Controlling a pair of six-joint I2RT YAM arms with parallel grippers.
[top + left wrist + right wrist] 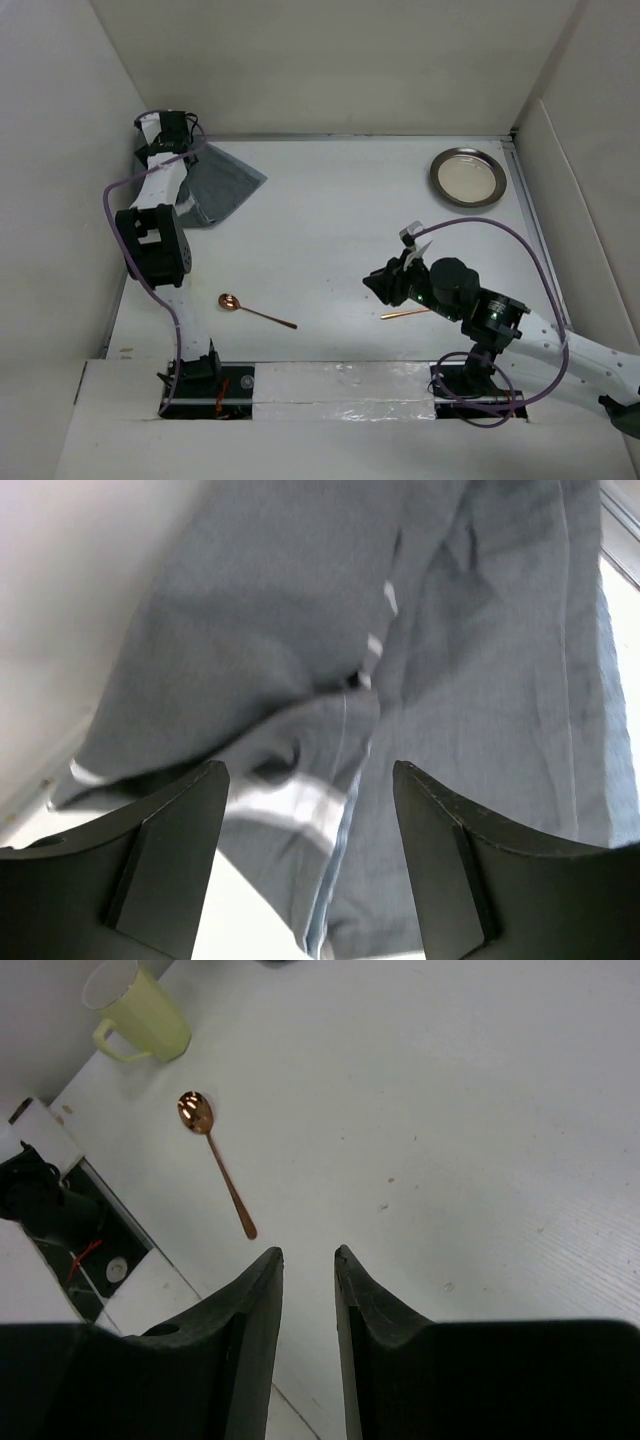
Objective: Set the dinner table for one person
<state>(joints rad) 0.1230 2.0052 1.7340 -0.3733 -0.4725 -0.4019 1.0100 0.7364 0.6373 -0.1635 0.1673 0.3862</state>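
The white dinner table [340, 220] carries a crumpled dark grey placemat [222, 185] at its far left corner. My left gripper [188, 148] hangs over that cloth and stands open; in the left wrist view the wide-apart fingers [310, 770] frame the folded placemat [440, 680] without gripping it. A copper spoon [255, 311] lies near the front left, also visible as the spoon [215, 1160] in the right wrist view. My right gripper [378, 283] hovers at centre right, narrowly open [308, 1252], nothing between the fingers. A silver plate [467, 176] sits at the far right.
A copper utensil handle [405, 314] pokes out from under the right arm, its head hidden. A pale green mug [140, 1015] stands near the left side, hidden by the left arm in the top view. White upright panels [60, 150] wall the table.
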